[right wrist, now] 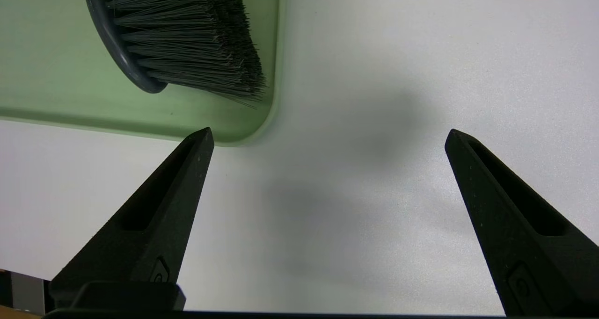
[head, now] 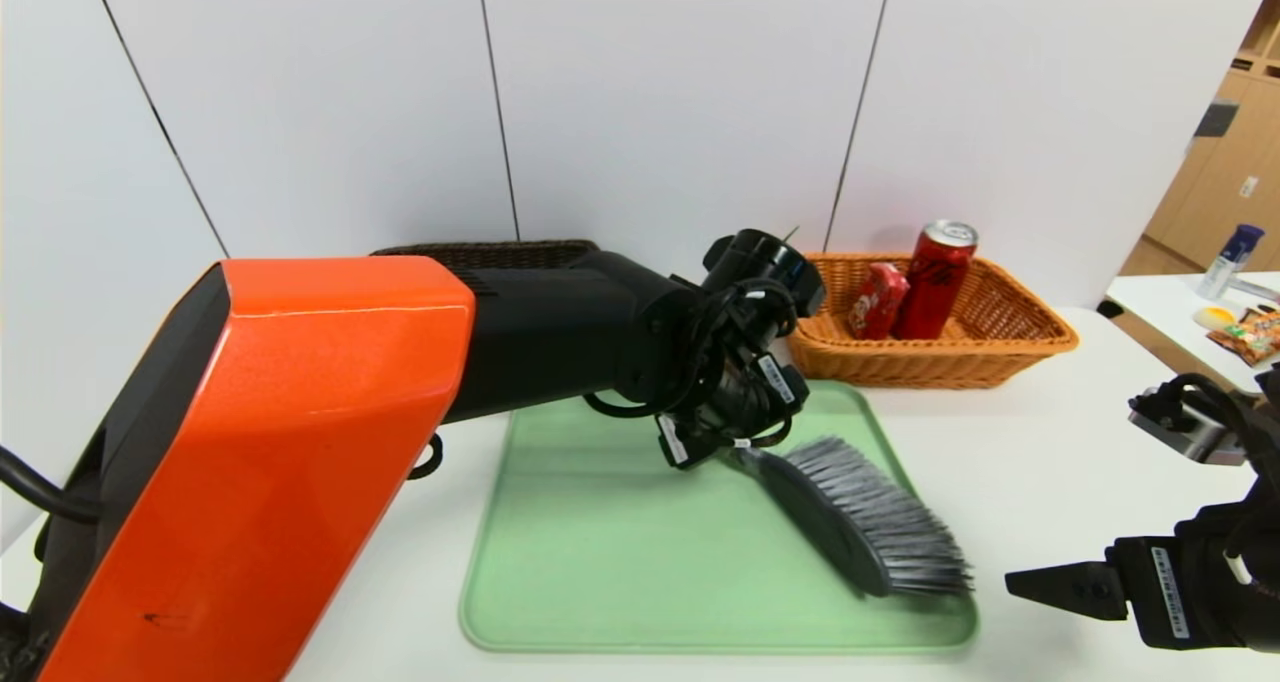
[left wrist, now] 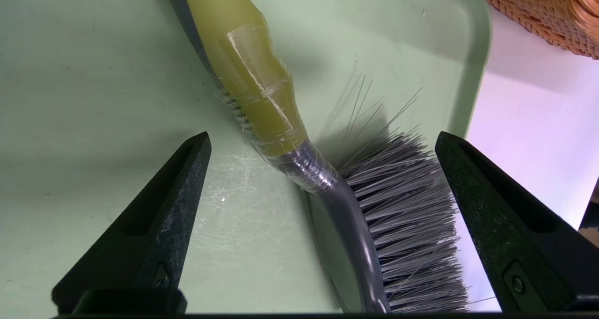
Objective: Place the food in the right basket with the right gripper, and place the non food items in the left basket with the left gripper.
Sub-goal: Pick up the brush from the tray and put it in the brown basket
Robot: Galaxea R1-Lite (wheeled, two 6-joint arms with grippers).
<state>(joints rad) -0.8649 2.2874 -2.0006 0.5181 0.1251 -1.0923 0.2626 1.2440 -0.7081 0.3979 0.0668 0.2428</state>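
White desk, green tray (head: 600, 582). Left tool (left wrist: 323, 141) spread over brush (head: 860, 522) handle; centre on neck, descend squarely, then pinch. Right tool (right wrist: 327, 136) spread, parked.

Brush (right wrist: 182, 43) on tray (right wrist: 56, 94) corner

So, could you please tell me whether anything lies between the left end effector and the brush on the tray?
Nothing visible does. The left end effector hangs open directly above the brush, its fingers either side of the neck where the green handle meets the bristles, with only bare green tray around.
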